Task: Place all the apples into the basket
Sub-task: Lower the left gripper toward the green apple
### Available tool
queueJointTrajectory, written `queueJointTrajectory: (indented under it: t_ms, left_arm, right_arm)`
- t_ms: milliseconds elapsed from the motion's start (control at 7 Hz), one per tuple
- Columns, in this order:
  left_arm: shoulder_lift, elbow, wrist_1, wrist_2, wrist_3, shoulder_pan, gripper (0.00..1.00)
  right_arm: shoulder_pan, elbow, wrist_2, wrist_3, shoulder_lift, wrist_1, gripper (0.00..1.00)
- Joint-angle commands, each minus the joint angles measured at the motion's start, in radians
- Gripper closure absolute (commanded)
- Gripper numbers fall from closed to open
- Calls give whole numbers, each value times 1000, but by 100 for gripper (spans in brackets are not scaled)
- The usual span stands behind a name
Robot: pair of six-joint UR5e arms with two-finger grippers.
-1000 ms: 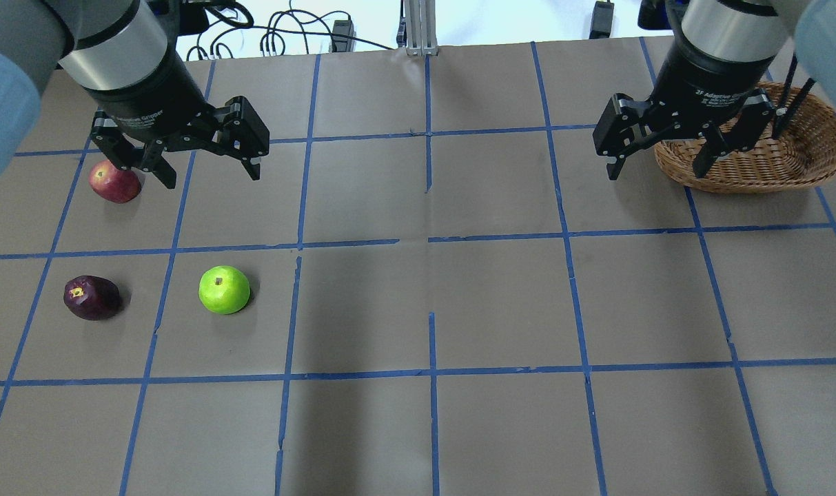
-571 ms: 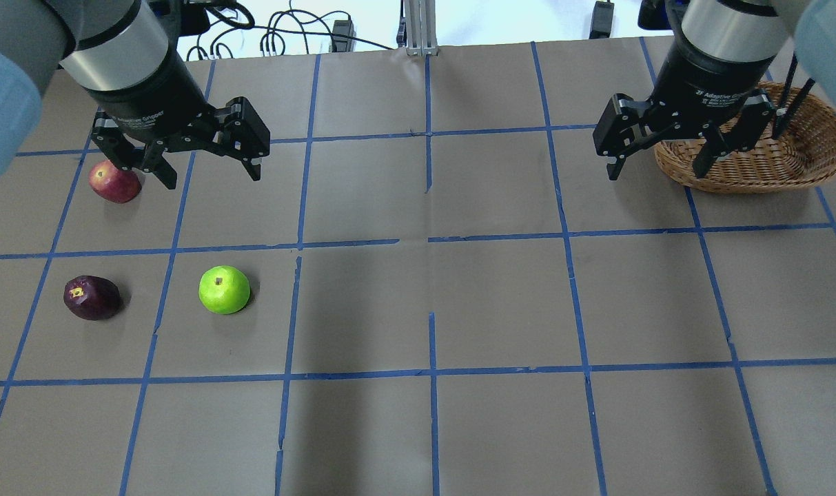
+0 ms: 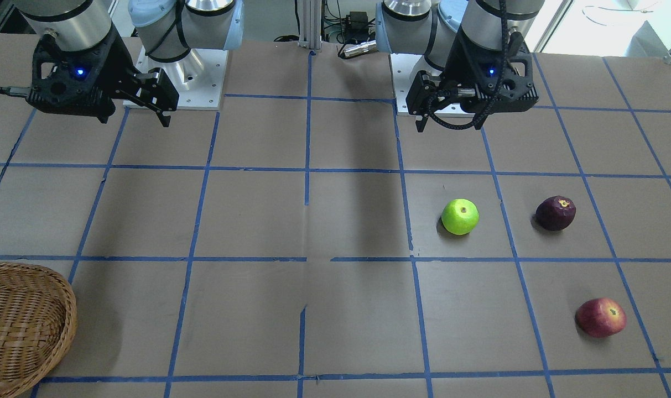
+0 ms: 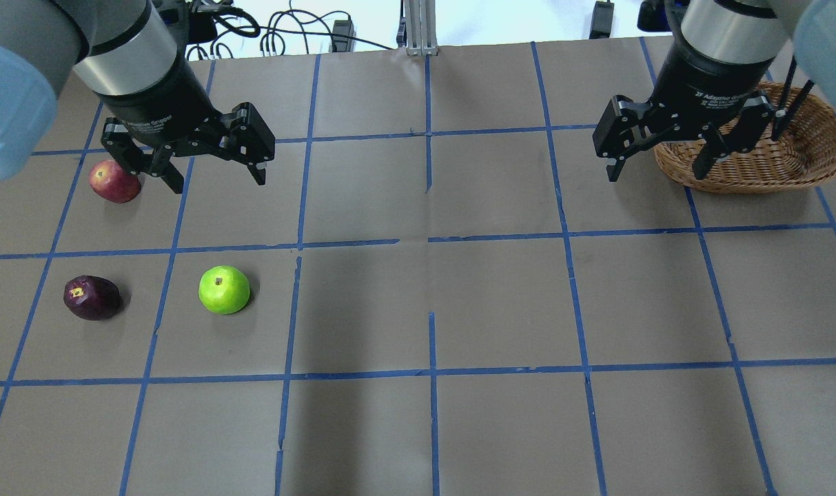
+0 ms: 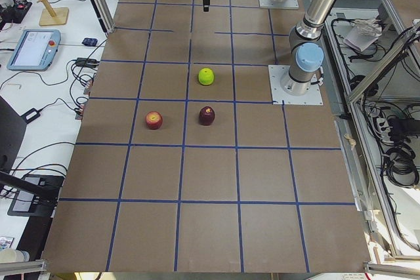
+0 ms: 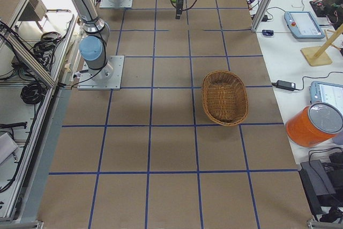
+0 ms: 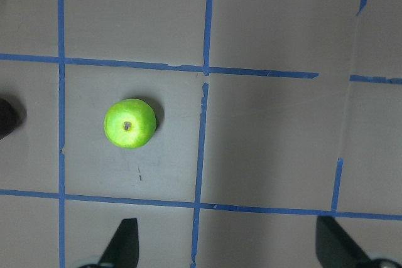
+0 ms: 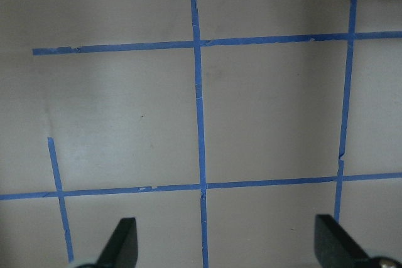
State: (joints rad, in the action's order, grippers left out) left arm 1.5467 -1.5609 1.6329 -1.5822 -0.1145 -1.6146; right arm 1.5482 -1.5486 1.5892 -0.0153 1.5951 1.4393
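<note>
Hovering empty, the left gripper (image 4: 218,182) and the right gripper (image 4: 655,173) were held spread wide. The green apple (image 4: 224,290), purple apple (image 4: 92,297) and red apple (image 4: 115,182) were located at left, the basket (image 4: 755,169) at far right.

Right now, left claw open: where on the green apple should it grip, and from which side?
Grip the green apple across its widest middle, coming straight down with the left claw. It sits stem end up and round, with nothing touching it, so the jaws should fit on either side.

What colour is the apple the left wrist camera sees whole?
The apple is bright lime green; the left wrist view shows it best.
</note>
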Motion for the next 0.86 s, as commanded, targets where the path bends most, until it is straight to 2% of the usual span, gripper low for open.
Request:
queueJointTrajectory:
  t_ms: [0, 429, 571, 714]
  left_arm:
    - [38, -95, -80, -4, 83, 78, 0]
    - [104, -427, -504, -4, 368, 240, 0]
    - [134, -526, -609, 5, 392, 290, 0]
    - [165, -572, -660, 4, 380, 297, 0]
  right_arm:
    - [0, -1, -2, 0, -1, 1, 0]
    - [0, -1, 0, 0, -1, 3, 0]
    - [0, -1, 0, 0, -1, 3, 0]
    - [0, -1, 0, 0, -1, 3, 0]
